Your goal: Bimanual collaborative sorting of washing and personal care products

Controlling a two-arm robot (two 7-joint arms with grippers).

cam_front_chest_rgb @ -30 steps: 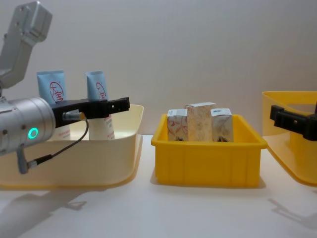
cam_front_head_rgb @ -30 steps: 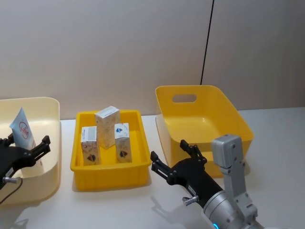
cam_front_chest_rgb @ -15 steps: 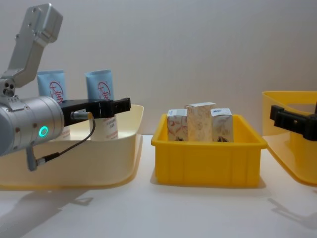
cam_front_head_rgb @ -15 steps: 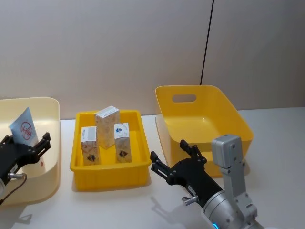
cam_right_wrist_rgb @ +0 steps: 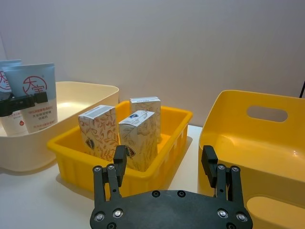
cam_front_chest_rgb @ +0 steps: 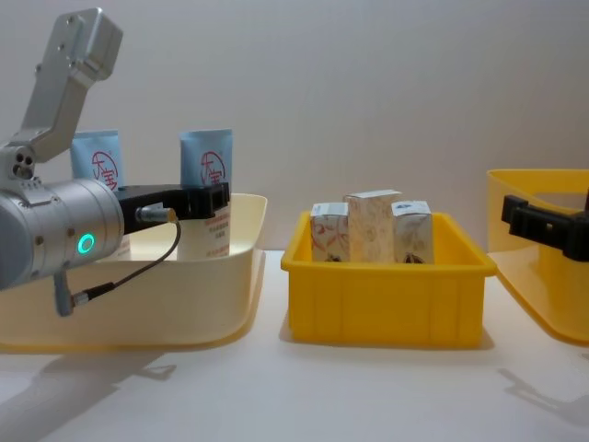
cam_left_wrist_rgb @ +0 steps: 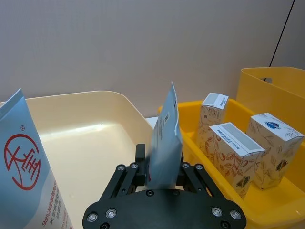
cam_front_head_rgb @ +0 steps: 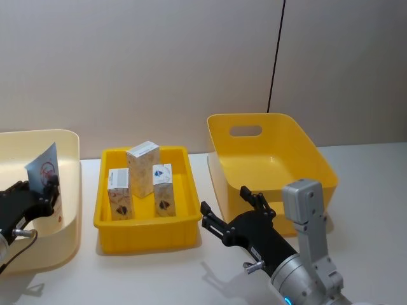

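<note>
My left gripper [cam_front_head_rgb: 46, 192] is shut on a light-blue squeeze tube [cam_front_head_rgb: 43, 168] with a red logo, held upright in the right side of the cream bin [cam_front_head_rgb: 68, 223]. In the chest view this tube [cam_front_chest_rgb: 209, 180] reaches above the bin's rim in the gripper [cam_front_chest_rgb: 215, 199]. A second tube [cam_front_chest_rgb: 98, 162] stands further left in the same bin. Three small white cartons [cam_front_head_rgb: 142, 168] stand upright in the shallow yellow tray [cam_front_head_rgb: 147, 233]. My right gripper [cam_front_head_rgb: 226, 203] hovers open in front of the tray's right corner, holding nothing.
A deep yellow bin [cam_front_head_rgb: 275, 118] with a handle slot stands right of the tray, with nothing inside it. White tabletop [cam_front_head_rgb: 159, 273] lies in front of all three containers. A plain wall runs behind them.
My left gripper has closed on the tube and shifted it slightly right, toward the cream bin's right wall. The tube has stayed upright. The right gripper has stayed still.
</note>
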